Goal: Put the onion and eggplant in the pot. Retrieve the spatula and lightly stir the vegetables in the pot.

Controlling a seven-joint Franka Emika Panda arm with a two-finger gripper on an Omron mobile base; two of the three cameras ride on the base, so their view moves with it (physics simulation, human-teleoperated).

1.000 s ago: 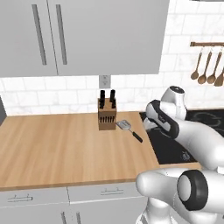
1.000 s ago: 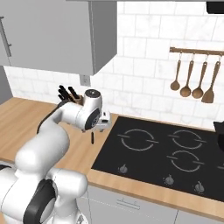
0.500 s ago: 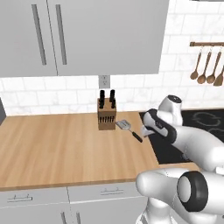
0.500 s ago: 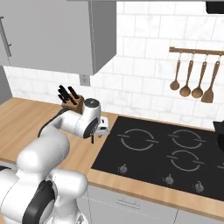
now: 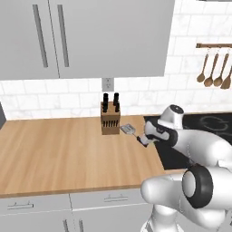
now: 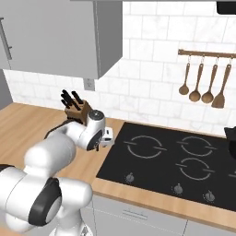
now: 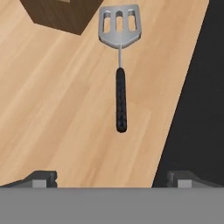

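- In the hand view I see the spatula (image 7: 119, 74) lying flat on the wooden table (image 7: 52, 109), running down the upper middle of the frame: slotted silver head at the top, black handle toward the bottom.
- The hand (image 7: 111, 177) sits at the bottom edge of that view, its two dark fingertips (image 7: 41, 178) spread wide to either side. Nothing is between them; the spatula's handle end lies above the gap, not touching either tip.
- A corner of the wooden knife block (image 7: 61, 15) shows in the upper left of the hand view, just beside the spatula's head.
- The black cooktop (image 7: 197, 109) takes the right side of the hand view, its edge running diagonally next to the spatula.
- In the left base view, the spatula (image 5: 129, 130) is at centre frame, just right of the knife block (image 5: 110, 120), with the hand (image 5: 144, 138) low over the handle end, near the table's (image 5: 59, 149) right edge where the cooktop (image 5: 213, 124) begins.
- In the right base view, the hand (image 6: 105, 137) is at left of centre, between the knife block (image 6: 76, 109) and the cooktop (image 6: 175, 161); I cannot make out the spatula there.
- Wooden spoons (image 6: 200, 85) hang from a rail on the tiled wall, upper right of the right base view.
- A dark edge at the far right of that view may be the pot (image 6: 231, 140); I cannot tell for sure.
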